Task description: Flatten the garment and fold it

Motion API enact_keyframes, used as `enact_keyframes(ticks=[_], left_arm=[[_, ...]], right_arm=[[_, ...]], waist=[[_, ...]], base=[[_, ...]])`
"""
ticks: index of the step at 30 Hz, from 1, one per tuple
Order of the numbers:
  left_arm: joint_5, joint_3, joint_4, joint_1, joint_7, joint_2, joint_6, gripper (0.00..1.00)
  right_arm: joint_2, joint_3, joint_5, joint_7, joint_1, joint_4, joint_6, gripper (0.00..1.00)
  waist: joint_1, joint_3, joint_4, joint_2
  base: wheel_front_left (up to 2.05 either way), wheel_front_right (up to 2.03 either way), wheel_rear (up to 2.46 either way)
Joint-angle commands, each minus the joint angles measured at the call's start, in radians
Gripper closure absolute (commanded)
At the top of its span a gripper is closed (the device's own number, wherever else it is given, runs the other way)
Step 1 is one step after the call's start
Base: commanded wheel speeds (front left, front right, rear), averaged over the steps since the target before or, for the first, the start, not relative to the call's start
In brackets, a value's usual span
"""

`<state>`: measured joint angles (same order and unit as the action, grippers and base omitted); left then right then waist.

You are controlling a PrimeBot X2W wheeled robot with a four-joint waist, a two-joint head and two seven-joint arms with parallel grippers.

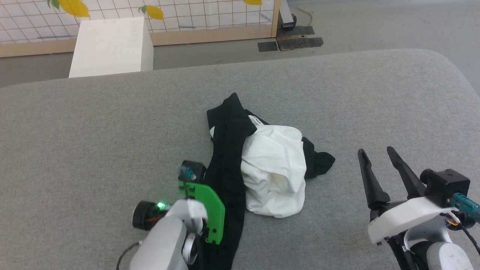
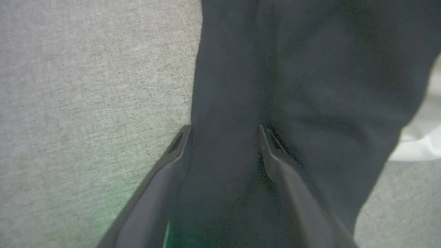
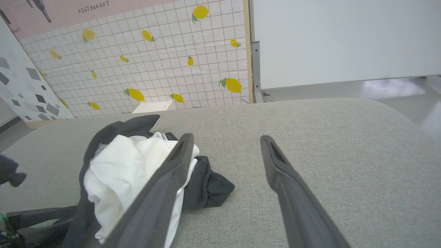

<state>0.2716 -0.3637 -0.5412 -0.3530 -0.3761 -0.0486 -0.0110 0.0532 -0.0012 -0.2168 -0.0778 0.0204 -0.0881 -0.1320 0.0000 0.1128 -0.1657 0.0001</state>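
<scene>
The garment (image 1: 273, 168) lies crumpled in the middle of the grey padded surface (image 1: 93, 131), its white body bunched in a heap. One black sleeve (image 1: 225, 168) runs from the heap toward the near edge, and another black part (image 1: 318, 163) sticks out to the right. My left gripper (image 2: 224, 128) points down over that long sleeve, open, with the black fabric (image 2: 310, 86) lying between and under its fingers. Its green wrist bracket (image 1: 206, 210) hides the fingertips in the head view. My right gripper (image 1: 377, 153) hovers open to the right of the garment (image 3: 120, 165), apart from it, nothing between its fingers (image 3: 172, 179).
A white box (image 1: 112, 47) stands on the floor beyond the surface's far edge, in front of a tiled wall with lemon prints (image 3: 155, 69). Dark mats (image 1: 290, 43) lie on the floor at the back. The surface rounds off at its far right corner (image 1: 450, 71).
</scene>
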Motion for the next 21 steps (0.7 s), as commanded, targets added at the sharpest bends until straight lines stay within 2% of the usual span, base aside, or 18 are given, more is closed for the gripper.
enact_keyframes(ticks=[1,4,6,8,11,15,18,21], left_arm=[[0.003,-0.012,-0.027,-0.005,-0.073,-0.008,0.003,0.0],[0.019,-0.035,-0.045,0.002,-0.213,-0.014,0.026,0.02],[0.026,-0.036,-0.021,0.006,-0.233,-0.022,0.031,1.0],[0.029,-0.013,0.019,0.011,-0.178,-0.028,0.011,1.0],[0.046,0.068,0.098,0.029,-0.011,-0.036,-0.056,1.0],[0.073,0.183,0.183,0.076,0.145,-0.073,-0.128,1.0],[0.094,0.26,0.239,0.134,0.194,-0.109,-0.172,1.0],[0.113,0.322,0.286,0.202,0.199,-0.14,-0.211,1.0]], right_arm=[[-0.003,0.006,-0.009,0.011,0.008,-0.006,0.001,0.0],[-0.003,0.016,-0.026,0.018,0.014,0.001,0.001,0.0],[-0.003,0.017,-0.031,0.021,0.013,0.004,0.001,0.0],[-0.003,0.014,-0.032,0.024,0.01,0.006,0.001,0.0],[-0.003,0.013,-0.029,0.021,0.003,0.003,0.001,0.0],[-0.003,0.013,-0.025,0.014,-0.002,0.0,0.001,0.0],[-0.003,0.015,-0.024,0.007,-0.008,0.0,0.001,0.0],[-0.003,0.012,-0.024,0.001,-0.016,0.0,0.001,0.0]], waist=[[0.0,0.006,-0.007,-0.0001],[0.0,0.008,-0.007,-0.0001],[0.0,0.008,-0.003,-0.0001],[0.0,0.008,0.006,-0.0001],[0.0,0.003,0.025,-0.0001],[0.0,-0.012,0.052,-0.0001],[0.0,-0.024,0.073,-0.0001],[0.0,-0.032,0.097,-0.0001]], base=[[0.0,0.0,0.0],[0.0,0.0,0.0],[0.0,0.0,0.0],[0.0,0.0,0.0],[0.0,0.0,0.0],[0.0,0.0,0.0],[0.0,0.0,0.0],[0.0,0.0,0.0]])
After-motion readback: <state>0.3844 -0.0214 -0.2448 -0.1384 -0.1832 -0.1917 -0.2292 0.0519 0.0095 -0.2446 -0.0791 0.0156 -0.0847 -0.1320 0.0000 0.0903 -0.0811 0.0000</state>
